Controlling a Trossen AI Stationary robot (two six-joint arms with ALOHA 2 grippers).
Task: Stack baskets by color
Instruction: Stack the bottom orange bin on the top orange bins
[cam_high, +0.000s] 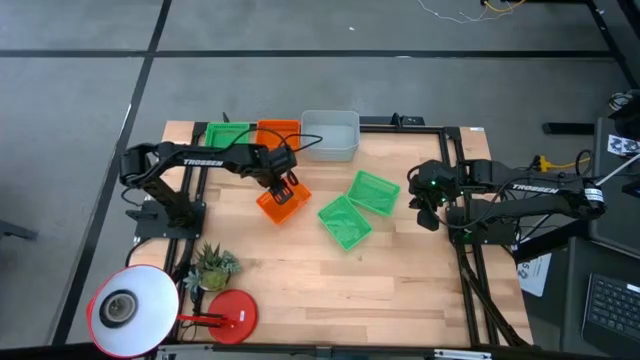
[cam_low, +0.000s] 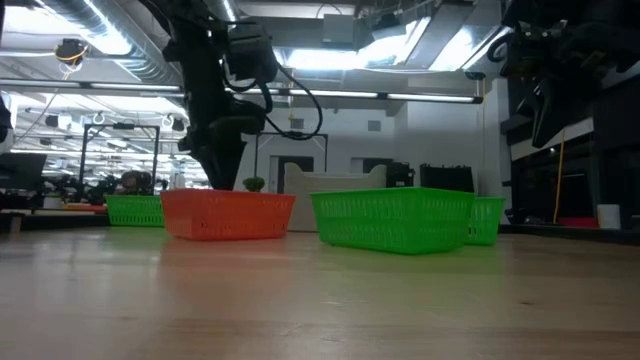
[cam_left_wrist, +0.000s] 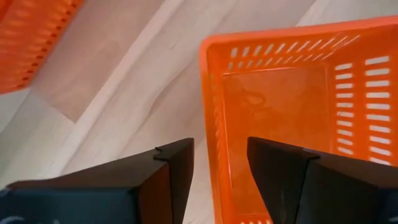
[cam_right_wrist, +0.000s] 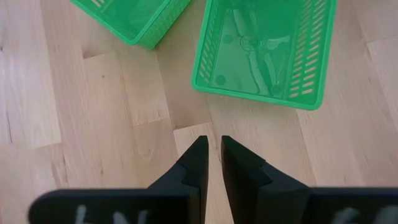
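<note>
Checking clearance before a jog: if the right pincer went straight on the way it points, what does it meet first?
Probably bare table. The right pincer points down at wood just short of the nearer green basket, whose rim lies slightly ahead. Depth is unclear, so a rim graze can't be excluded.

Two black, jointed metal robot arms are seen, each marked TROSSEN in white lettering; black cables are looped beside the left arm (cam_high: 200, 158), and a green light is shown on the right arm (cam_high: 520, 190).

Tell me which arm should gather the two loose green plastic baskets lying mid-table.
Right. The right gripper hangs just beside the two green plastic mesh baskets, and its wrist view looks straight down on them. The left gripper is busy at the orange plastic basket, fingers astride its wall.
</note>
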